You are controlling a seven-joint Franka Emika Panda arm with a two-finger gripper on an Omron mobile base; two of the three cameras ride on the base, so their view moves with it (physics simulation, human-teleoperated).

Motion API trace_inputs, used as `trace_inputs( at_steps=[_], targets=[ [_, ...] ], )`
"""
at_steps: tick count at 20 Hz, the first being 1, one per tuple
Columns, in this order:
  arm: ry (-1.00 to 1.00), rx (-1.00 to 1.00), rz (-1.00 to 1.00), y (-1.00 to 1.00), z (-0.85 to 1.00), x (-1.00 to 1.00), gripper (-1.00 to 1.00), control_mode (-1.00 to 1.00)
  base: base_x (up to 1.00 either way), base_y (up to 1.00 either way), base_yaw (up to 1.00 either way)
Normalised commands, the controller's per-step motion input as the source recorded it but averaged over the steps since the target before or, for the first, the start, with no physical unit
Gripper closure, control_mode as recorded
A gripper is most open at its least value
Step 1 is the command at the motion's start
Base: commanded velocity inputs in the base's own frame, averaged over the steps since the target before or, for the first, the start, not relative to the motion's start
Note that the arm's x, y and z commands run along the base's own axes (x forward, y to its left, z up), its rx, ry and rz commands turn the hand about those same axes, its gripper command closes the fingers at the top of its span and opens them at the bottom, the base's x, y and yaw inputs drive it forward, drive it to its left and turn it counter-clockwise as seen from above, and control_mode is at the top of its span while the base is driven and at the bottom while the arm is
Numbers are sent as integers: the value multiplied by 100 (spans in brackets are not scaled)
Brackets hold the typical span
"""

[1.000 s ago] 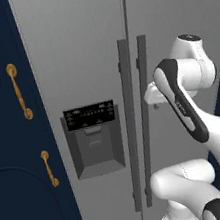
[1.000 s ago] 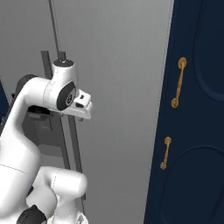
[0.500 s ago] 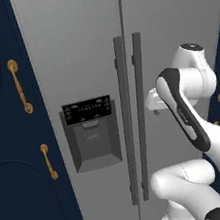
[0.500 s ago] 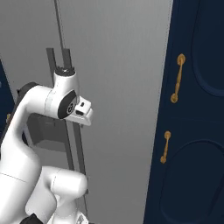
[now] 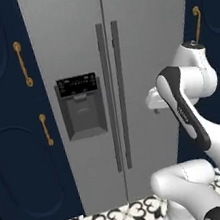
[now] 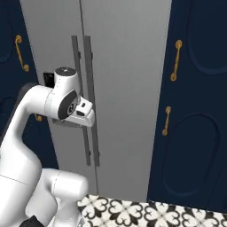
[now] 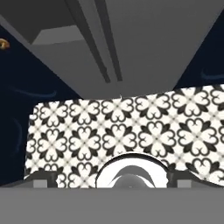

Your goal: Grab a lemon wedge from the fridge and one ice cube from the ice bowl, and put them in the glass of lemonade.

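The tall grey steel two-door fridge (image 5: pixel 94 94) is standing shut at the centre of the left base view, its dark vertical bar handles (image 5: pixel 116 93) side by side, navy cabinets with brass handles (image 5: pixel 13 123) flanking it. In the hand view, the two-finger gripper (image 7: pixel 111 181) is pointing down at black-and-white patterned floor tiles (image 7: pixel 122 131), jaws spread wide, gripping nothing.

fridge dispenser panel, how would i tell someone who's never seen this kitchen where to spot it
Find the tall grey steel fridge between the navy cabinets. On its left door, left of the two dark vertical bar handles, sits the dispenser panel: a black strip above a grey recess. It is the one boxy inset; the cabinets carry only thin brass handles.
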Motion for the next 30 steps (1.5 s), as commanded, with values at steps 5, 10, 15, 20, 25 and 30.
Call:
trace_inputs(
  at_steps=[5,10,15,20,25,30],
  targets=[
    [0,0,0,0,0,0,-100,100,49,15,61],
    [0,0,0,0,0,0,-100,100,67,0,97],
    [0,0,0,0,0,0,-100,100,72,0,97],
    [0,0,0,0,0,0,-100,100,81,0,93],
    [0,0,0,0,0,0,-100,100,74,39,20],
    [0,0,0,0,0,0,-100,100,97,21,0]
  ],
)
